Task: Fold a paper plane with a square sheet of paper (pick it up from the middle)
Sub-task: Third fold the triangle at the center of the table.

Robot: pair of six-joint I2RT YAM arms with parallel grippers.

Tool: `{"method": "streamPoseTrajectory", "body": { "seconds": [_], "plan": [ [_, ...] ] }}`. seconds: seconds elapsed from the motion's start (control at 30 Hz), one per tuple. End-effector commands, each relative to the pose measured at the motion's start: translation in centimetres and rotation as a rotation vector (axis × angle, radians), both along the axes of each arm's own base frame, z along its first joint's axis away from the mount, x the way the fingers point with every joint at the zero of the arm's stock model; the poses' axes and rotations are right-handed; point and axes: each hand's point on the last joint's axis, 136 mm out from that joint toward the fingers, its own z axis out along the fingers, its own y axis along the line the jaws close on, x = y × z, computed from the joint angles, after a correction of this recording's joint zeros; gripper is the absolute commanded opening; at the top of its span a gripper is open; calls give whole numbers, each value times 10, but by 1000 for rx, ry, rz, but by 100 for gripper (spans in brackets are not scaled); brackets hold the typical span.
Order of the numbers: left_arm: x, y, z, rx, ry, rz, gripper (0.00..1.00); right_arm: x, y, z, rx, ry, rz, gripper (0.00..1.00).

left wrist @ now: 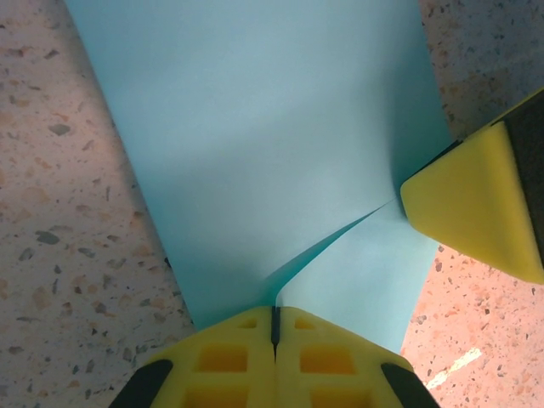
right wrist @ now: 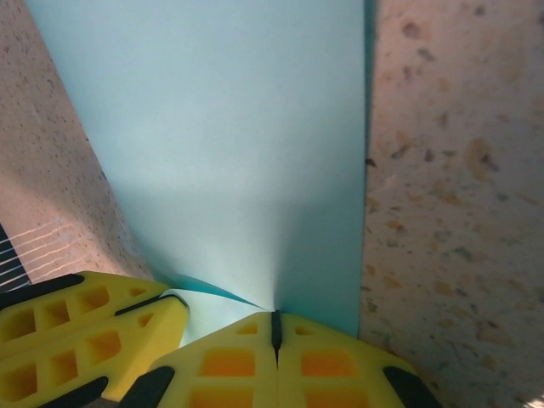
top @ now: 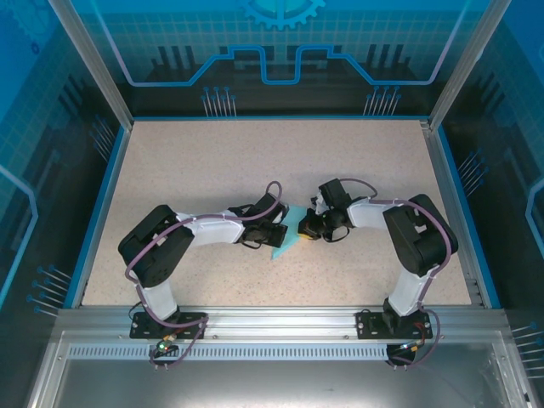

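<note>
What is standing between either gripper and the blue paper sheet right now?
Nothing visible. The left gripper and the right gripper are each shut on the paper sheet itself, pinching it close together.

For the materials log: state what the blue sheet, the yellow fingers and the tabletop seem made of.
Sheet: thin paper, matte; it curves softly and shows a fold edge.
Yellow fingers: probably moulded plastic, smooth satin finish, with square pockets formed in.
Tabletop: speckled beige, stone-look laminate or composite; the look does not settle which.
</note>
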Motion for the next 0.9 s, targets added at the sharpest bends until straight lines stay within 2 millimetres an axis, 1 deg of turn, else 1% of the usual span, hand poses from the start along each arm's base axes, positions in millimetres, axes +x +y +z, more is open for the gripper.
{"method": "streamPoseTrajectory", "body": {
  "seconds": [0.0, 0.07, 0.13, 0.17, 0.23, 0.27, 0.37, 0.43, 0.5, 0.53, 0.57, 0.6, 0.7, 0.77, 0.8, 0.87],
  "plan": [
    [-19, 25, -30, 109, 92, -3, 0, -4, -10, 9, -43, -2, 2, 6],
    [-20, 25, -31, 108, 94, -5, 0, 3, -2, 22, 9, -37, 6, 6],
    [-20, 25, -31, 108, 95, -6, 0, 8, 5, 30, 54, -55, 8, 6],
    [-19, 25, -31, 109, 94, -5, 0, 9, 7, 31, 70, -54, 10, 7],
    [-19, 25, -31, 105, 95, -2, 0, 9, 11, 26, 86, -35, 11, 6],
    [-20, 24, -32, 104, 95, -2, 0, 17, 16, 32, 98, -54, 11, 7],
    [-19, 23, -32, 100, 95, -2, 0, 17, 19, 21, 89, -27, 15, 6],
    [-18, 22, -31, 99, 94, -4, 0, 11, 12, 9, 37, 3, 15, 5],
    [-17, 22, -30, 99, 91, -5, 0, 3, -2, -5, -37, 33, 5, 5],
    [-17, 22, -29, 100, 90, -4, 0, 1, -8, -9, -58, 38, 0, 4],
    [-18, 23, -29, 102, 90, -4, 0, 2, -13, -10, -70, 30, -9, 5],
    [-19, 24, -29, 102, 90, -2, 0, -4, -19, -16, -82, 39, -13, 5],
    [-20, 24, -33, 101, 96, -2, 0, -2, -22, -16, -55, 35, -11, 5],
    [-20, 24, -35, 105, 103, -3, 0, 0, -20, -13, -19, 39, -10, 5],
    [-20, 23, -35, 104, 103, -4, 0, 1, -17, -8, 7, 32, -12, 5],
    [-19, 22, -34, 98, 103, -2, 0, 6, -11, 10, 58, -12, -10, 6]
  ]
}}
